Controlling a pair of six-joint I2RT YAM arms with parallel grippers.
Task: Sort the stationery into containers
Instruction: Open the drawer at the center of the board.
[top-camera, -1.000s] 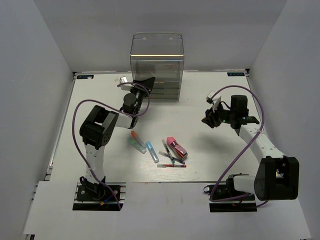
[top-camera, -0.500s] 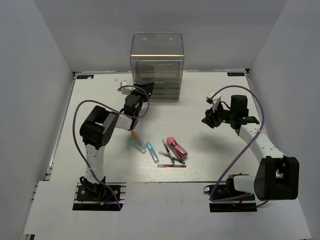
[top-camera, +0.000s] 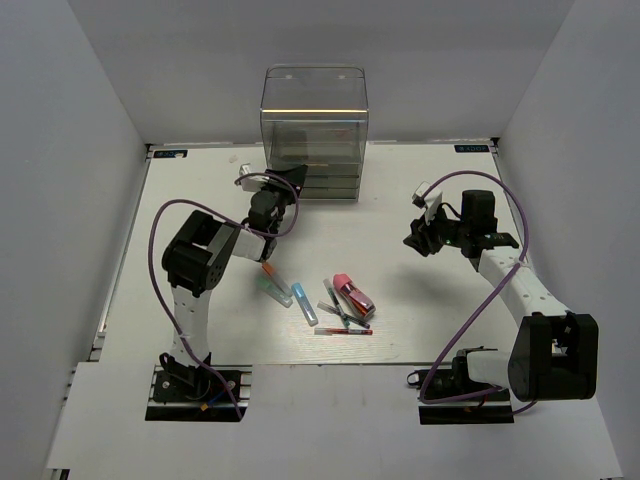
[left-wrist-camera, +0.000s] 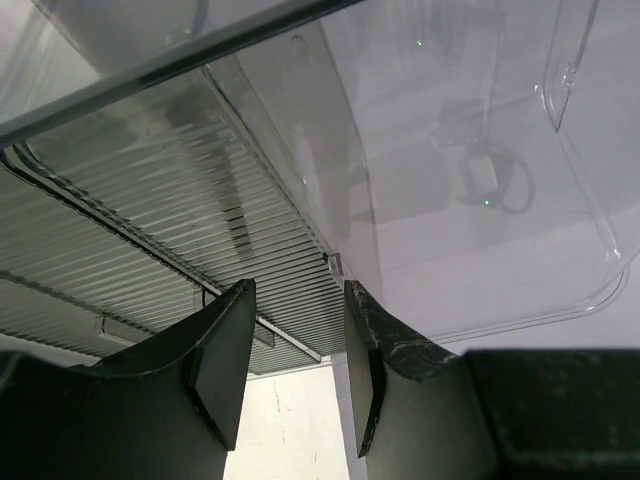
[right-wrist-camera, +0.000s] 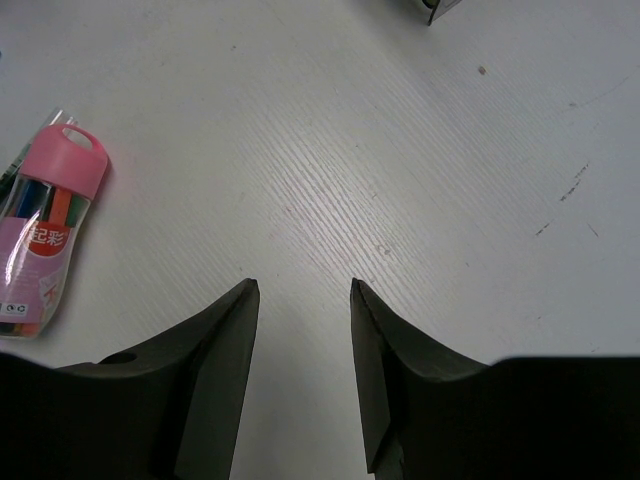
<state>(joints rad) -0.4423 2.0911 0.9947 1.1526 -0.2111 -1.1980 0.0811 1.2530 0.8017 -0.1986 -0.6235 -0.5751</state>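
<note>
The stationery lies loose mid-table: an orange-capped marker (top-camera: 267, 269), a teal one (top-camera: 272, 290), a blue one (top-camera: 306, 304), thin pens (top-camera: 342, 317) and the chunky pink-and-red piece (top-camera: 351, 292) (right-wrist-camera: 48, 238). The containers are the stacked drawers (top-camera: 326, 178) of the tall transparent box (top-camera: 313, 110) at the back. My left gripper (top-camera: 288, 174) (left-wrist-camera: 298, 292) stands open and empty at the box's front left corner, with the ribbed drawer fronts (left-wrist-camera: 190, 210) right ahead of its fingertips. My right gripper (top-camera: 416, 240) (right-wrist-camera: 302, 285) hovers open and empty over bare table, right of the pile.
Grey walls close in the white table (top-camera: 200, 190) on three sides. In the right wrist view a small dark object (right-wrist-camera: 438, 8) shows at the top edge. Purple cables loop off both arms.
The left gripper has shifted slightly at the box's front left corner. The right arm and the stationery have not moved.
</note>
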